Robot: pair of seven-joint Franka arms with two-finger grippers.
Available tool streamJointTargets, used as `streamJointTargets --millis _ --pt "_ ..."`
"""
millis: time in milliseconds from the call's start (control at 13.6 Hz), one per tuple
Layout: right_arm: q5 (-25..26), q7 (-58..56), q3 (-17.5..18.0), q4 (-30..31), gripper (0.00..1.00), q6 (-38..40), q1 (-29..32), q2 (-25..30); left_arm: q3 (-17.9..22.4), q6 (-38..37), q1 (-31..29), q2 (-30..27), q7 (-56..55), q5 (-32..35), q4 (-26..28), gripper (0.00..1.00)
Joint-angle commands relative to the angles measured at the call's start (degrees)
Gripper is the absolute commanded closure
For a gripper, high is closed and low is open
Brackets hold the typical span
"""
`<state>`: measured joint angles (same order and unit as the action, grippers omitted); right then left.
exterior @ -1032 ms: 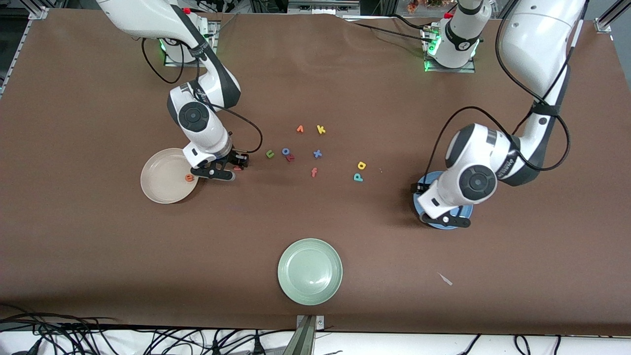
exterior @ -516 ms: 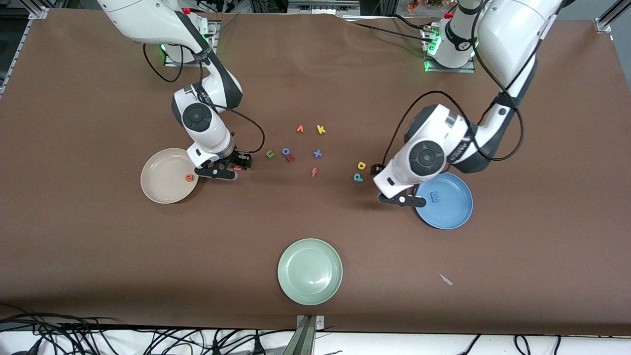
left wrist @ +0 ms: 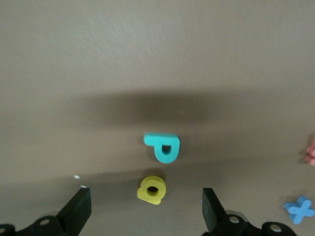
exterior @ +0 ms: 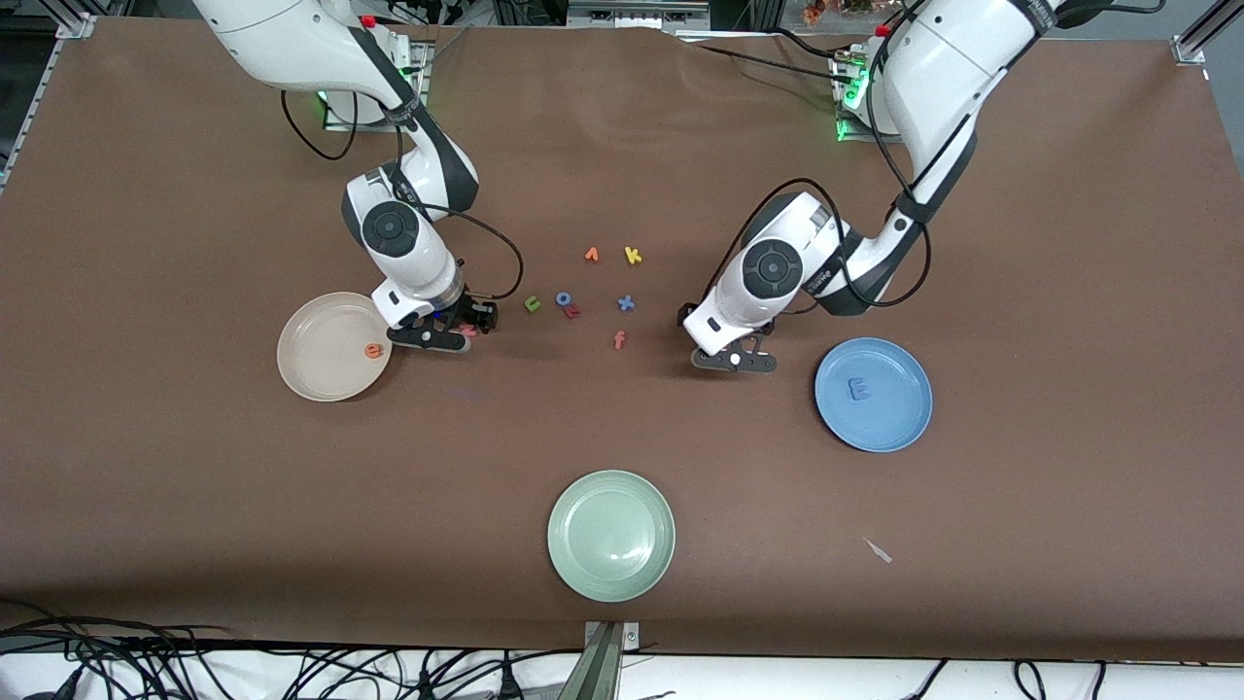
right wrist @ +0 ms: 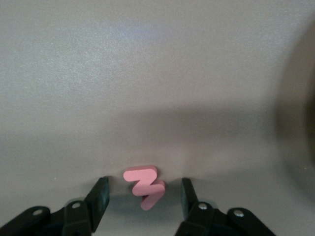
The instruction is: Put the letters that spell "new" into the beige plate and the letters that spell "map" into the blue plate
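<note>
Pink w [right wrist: 144,186] lies flat on the tabletop [exterior: 194,506] just beside the beige plate [exterior: 309,374], squarely between our right gripper [right wrist: 142,201]'s jaws, which stand part-spread with a gap on each side. Our left gripper [left wrist: 145,211] hovers with jaws spread wide over the yellow a [left wrist: 151,189] and the teal p [left wrist: 164,146], the a nearer the jaws. The blue m [exterior: 859,389] sits in the blue plate [exterior: 909,428], the orange e [exterior: 372,351] in the beige one.

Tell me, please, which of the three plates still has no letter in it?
The pale green plate, the one nearest the front camera. The beige plate holds the orange e, and the blue plate holds the blue m.
</note>
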<state>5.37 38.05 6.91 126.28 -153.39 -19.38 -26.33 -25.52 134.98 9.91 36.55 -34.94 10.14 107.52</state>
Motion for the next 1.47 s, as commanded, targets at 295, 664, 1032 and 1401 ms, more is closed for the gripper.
streamJointTargets --millis 295,664,1032,1401 --pt "0.8 -0.8 -0.2 1.1 0.70 -1.8 -0.3 0.0 0.1 1.7 2.7 0.0 -2.2 8.0 1.6 0.21" --pt "0.8 -6.2 -1.9 -0.5 0.81 1.4 0.0 2.2 0.5 1.8 2.7 0.6 -2.2 10.1 1.5 0.37" --pt "0.6 -22.8 -8.7 -5.0 0.81 14.5 0.2 6.7 0.4 1.7 2.3 0.8 -3.7 12.7 1.5 0.73" --pt "0.0 -39.4 -17.7 2.9 0.77 17.6 0.3 15.3 0.3 1.3 2.3 0.6 -6.0 12.8 1.1 0.92"
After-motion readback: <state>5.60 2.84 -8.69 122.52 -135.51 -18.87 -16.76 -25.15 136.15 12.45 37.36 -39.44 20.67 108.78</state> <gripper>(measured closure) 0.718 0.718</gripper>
